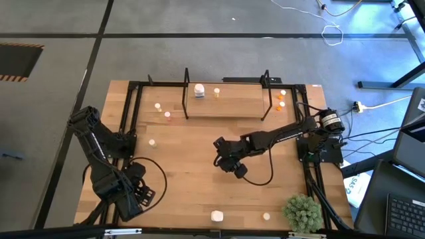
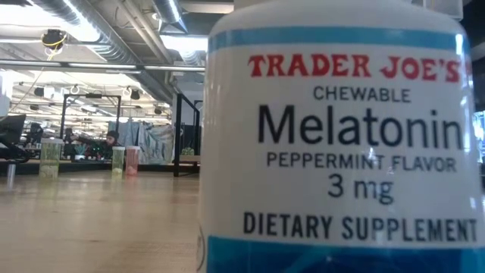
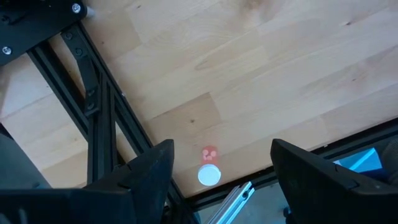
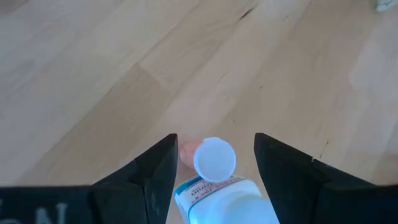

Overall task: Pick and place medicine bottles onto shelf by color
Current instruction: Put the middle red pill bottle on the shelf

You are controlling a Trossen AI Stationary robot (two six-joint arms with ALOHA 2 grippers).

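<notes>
Small medicine bottles (image 1: 217, 215) dot a wooden desk (image 1: 186, 179); shelf (image 1: 226, 101) at twelve o'clock, green plant (image 1: 302, 211) at five.

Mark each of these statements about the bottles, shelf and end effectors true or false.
1. The right end effector holds a white-capped bottle between its fingers. True.
2. The shelf carries no bottles. False: a white bottle and a small one stand on it.
3. The left end effector grips a bottle. False: it is open and holds nothing.
4. The green plant sits at the table's near right corner. True.
</notes>
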